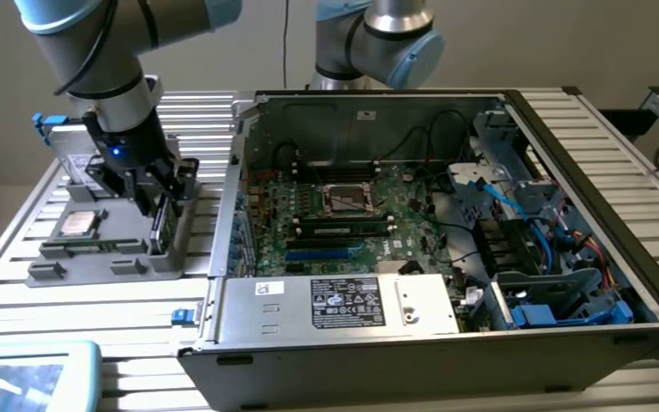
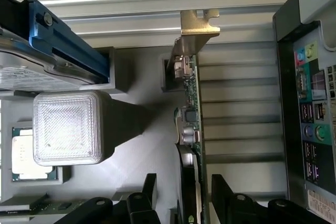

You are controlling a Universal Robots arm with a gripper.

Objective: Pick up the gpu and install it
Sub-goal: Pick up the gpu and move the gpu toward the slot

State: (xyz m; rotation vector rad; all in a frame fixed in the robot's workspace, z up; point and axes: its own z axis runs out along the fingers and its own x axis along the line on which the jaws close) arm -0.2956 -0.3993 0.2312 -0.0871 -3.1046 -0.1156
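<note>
The gpu stands on its long edge in a slot of the grey parts holder, at the exterior view's left beside the open computer case. In the wrist view the gpu is seen edge-on, a thin green-black board with its silvery end bracket at the far end. My gripper has come down over the card. Here the gripper is open, one black finger on each side of the board with a gap showing, so nothing is gripped.
The holder also carries a silver hard drive with blue rails, a processor and a memory stick. The motherboard lies inside the case, behind a power supply. A second arm stands behind the case.
</note>
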